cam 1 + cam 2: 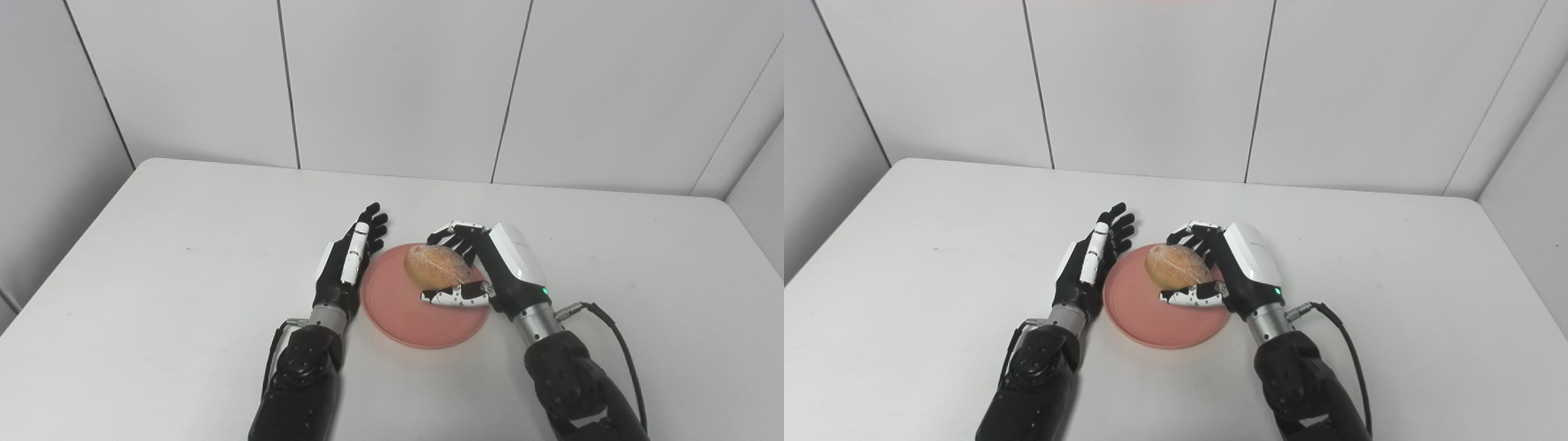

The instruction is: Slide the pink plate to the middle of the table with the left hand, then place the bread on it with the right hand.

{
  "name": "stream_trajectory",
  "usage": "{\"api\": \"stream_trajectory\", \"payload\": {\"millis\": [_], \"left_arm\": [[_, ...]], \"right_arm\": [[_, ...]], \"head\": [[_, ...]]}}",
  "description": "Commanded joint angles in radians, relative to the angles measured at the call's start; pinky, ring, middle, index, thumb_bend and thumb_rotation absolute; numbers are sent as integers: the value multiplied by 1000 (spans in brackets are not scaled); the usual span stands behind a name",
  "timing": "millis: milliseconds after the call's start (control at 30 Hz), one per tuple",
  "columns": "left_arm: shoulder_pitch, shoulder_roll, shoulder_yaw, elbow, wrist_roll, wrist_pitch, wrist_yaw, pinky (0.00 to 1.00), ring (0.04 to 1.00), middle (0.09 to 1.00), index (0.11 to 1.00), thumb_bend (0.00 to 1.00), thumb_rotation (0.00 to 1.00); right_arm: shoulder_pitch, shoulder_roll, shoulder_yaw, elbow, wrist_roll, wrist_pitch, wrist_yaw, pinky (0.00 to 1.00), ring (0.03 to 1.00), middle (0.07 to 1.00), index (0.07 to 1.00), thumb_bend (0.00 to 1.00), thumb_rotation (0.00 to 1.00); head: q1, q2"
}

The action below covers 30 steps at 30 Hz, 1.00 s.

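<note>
The pink plate [401,318] lies on the white table [184,245] near its middle. The bread [436,267], a golden oval roll, is over the plate's far right part. My right hand [505,266] is shut on the bread, fingers curled round its far side and thumb along its near side; whether the bread rests on the plate I cannot tell. My left hand [349,263] is open, fingers straight and pointing away, its palm side right against the plate's left rim. The same layout shows in the right eye view, with the plate [1142,318] and the bread [1176,267].
White wall panels stand behind the table's far edge. A black cable [618,343] runs from my right wrist over the table on the right.
</note>
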<state>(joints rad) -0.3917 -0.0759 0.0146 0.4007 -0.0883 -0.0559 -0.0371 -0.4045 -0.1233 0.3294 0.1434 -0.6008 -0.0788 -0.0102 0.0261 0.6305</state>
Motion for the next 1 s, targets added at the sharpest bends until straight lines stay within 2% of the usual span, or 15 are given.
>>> {"api": "stream_trajectory", "payload": {"millis": [0,67,200,333,367,400,433,467,500,567,600,733,967], "left_arm": [[-14,2,-5,-18,-6,9,-11,914,911,895,882,485,1000],[-14,1,-4,-21,-9,12,-14,909,910,894,882,490,1000],[-13,0,-3,-25,-9,14,-13,904,907,892,880,496,1000],[-15,3,-3,-26,-6,23,-14,906,909,892,879,492,1000],[-16,3,-3,-25,-7,22,-15,907,910,894,881,487,1000],[-17,4,-1,-24,-11,24,-17,907,911,895,881,485,1000],[-18,4,0,-24,-13,26,-18,908,911,895,878,487,1000],[-17,4,1,-27,-16,28,-20,908,910,894,878,488,1000],[-16,3,1,-29,-18,29,-22,911,911,896,880,488,1000],[-15,3,1,-32,-20,27,-23,908,911,896,880,491,1000],[-15,3,1,-32,-21,27,-23,905,910,895,880,492,1000],[-15,1,3,-34,-21,38,-21,910,914,900,885,496,1000],[-16,3,9,-34,-36,52,-28,925,916,897,883,485,1000]], "right_arm": [[-56,6,2,1,-5,-26,-5,326,405,436,537,514,0],[-61,3,12,24,-14,-40,-9,307,385,428,538,513,0],[-73,-7,36,70,-54,-65,-37,334,418,442,532,515,0],[-84,-18,51,119,-80,-125,-79,385,463,460,527,516,0],[-84,-21,52,124,-81,-136,-83,464,531,557,614,550,199],[-81,-29,55,120,-82,-146,-79,505,567,606,658,568,305],[-80,-34,56,117,-84,-154,-75,590,645,686,737,618,506],[-77,-41,59,111,-82,-165,-68,619,672,713,764,635,575],[-76,-46,60,107,-80,-173,-63,677,729,771,815,651,688],[-70,-56,60,95,-82,-187,-65,735,796,845,878,681,805],[-68,-58,60,91,-84,-190,-67,758,824,876,905,697,850],[-62,-68,55,71,-88,-206,-76,810,878,936,963,723,914],[-38,-79,31,25,-83,-215,-89,844,919,966,988,768,950]], "head": [[-1,1],[-1,3],[0,4],[2,4],[2,4],[0,5],[0,5],[0,4],[0,4],[-1,4],[-2,5],[-3,5],[-9,4]]}}
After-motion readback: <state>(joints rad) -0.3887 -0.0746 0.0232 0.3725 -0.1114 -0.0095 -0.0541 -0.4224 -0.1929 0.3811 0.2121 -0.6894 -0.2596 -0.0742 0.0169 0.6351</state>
